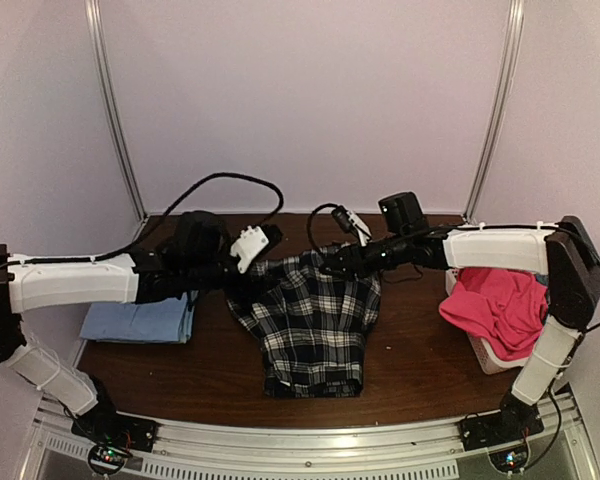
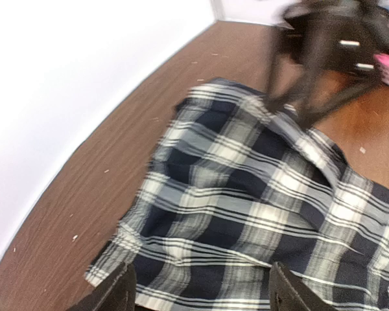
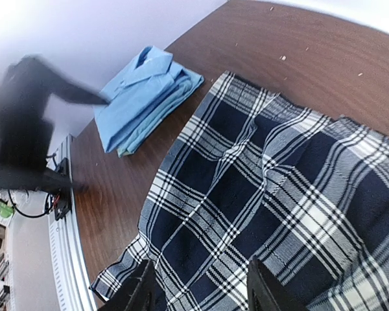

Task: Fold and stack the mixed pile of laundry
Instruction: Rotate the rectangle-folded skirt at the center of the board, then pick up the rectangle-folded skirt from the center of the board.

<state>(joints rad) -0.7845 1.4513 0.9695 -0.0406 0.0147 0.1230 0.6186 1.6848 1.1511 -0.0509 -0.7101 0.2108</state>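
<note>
My L gripper [image 2: 204, 295], R gripper [image 3: 204, 288]: jaws apart, gripping nothing, over 1 plaid shirt [image 1: 310, 320]. 1 folded lt-blue shirt [image 1: 140, 322] on L; 1 pink garment [image 1: 495, 305] in 1 white basket [image 1: 488, 358] on R.

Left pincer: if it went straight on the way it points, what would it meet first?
Most likely the plaid shirt, lying directly ahead of the open left pincer in its wrist view; nothing shows between them, though the depth is hard to judge.

- Plaid shirt [image 2: 246, 214] ahead of the left fingers [image 2: 120, 293]: woven cloth, matt.
- Table [image 2: 117, 168]: dark wood grain, faint sheen.
- Light blue shirt [image 3: 146, 97]: smooth cloth.
</note>
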